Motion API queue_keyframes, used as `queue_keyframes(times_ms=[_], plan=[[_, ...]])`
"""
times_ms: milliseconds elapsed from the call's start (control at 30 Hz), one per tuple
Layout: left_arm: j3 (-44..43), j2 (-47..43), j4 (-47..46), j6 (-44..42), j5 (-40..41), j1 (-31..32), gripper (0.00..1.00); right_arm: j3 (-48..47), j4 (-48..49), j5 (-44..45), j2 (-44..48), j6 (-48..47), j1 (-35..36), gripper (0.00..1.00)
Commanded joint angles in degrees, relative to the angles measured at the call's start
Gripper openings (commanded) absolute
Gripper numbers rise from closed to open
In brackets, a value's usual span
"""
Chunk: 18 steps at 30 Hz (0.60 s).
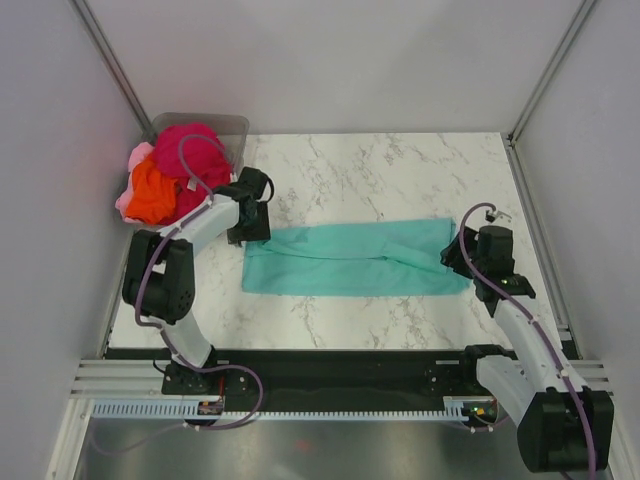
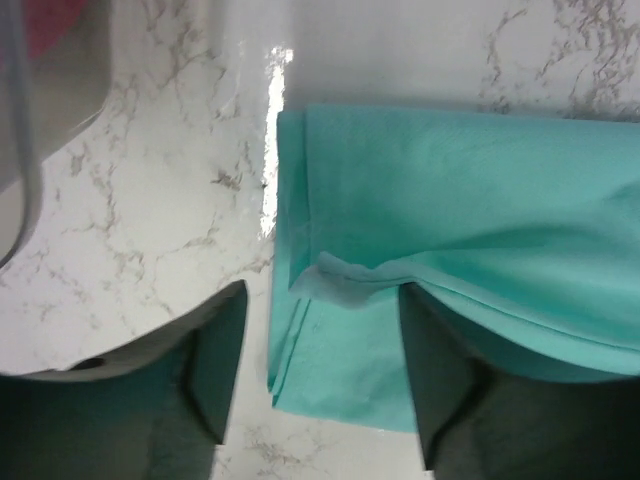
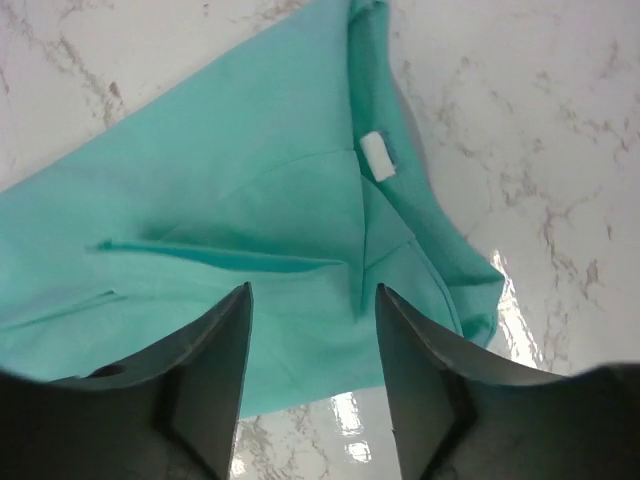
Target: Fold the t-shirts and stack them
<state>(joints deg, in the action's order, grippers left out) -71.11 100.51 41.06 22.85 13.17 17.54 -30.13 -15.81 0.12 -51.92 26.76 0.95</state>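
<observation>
Left gripper [image 2: 320, 335], jaws apart and empty, hangs over the left end of the teal shirt [image 1: 355, 260]. Right gripper [image 3: 312, 320], likewise spread and empty, hangs over its right end. The shirt lies folded in a long band on the table [image 1: 380, 170]. The magenta [image 1: 195, 150], orange [image 1: 152, 195] and pink [image 1: 138, 158] shirts are heaped at the bin [image 1: 235, 128], far left.

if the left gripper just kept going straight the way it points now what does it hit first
Most likely the teal t-shirt: the left gripper points down at its raised folded edge, jaws open, with the marble table just beneath. Depth is hard to judge.
</observation>
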Motion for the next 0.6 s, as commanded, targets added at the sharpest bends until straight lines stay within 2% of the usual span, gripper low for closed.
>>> queue_keyframes(times_ms=[0,67,200,267,433,567], plan=[[0.19,-6.90,-0.72,0.53,6.68,1.61,0.74,1.13,-3.33,7.51,3.14,6.96,-0.07,0.73],[0.01,-7.78,-0.89,0.61,7.57,2.49,0.76,0.60,-4.05,8.24,3.58,9.26,0.02,0.75],[-0.87,-6.39,-1.95,1.40,7.75,3.72,0.73,1.12,1.29,0.33,3.32,13.39,0.28,0.72],[-1.13,-5.15,-2.56,2.11,7.66,4.69,0.72,0.95,2.62,-1.86,0.26,14.80,2.63,0.69],[-4.56,2.04,-2.83,3.78,6.08,5.40,0.71,0.69,6.40,-0.56,-8.70,16.21,8.71,0.67],[-3.86,4.87,-2.91,5.45,5.29,5.66,0.69,0.60,7.37,0.66,-13.89,18.06,10.38,0.68]])
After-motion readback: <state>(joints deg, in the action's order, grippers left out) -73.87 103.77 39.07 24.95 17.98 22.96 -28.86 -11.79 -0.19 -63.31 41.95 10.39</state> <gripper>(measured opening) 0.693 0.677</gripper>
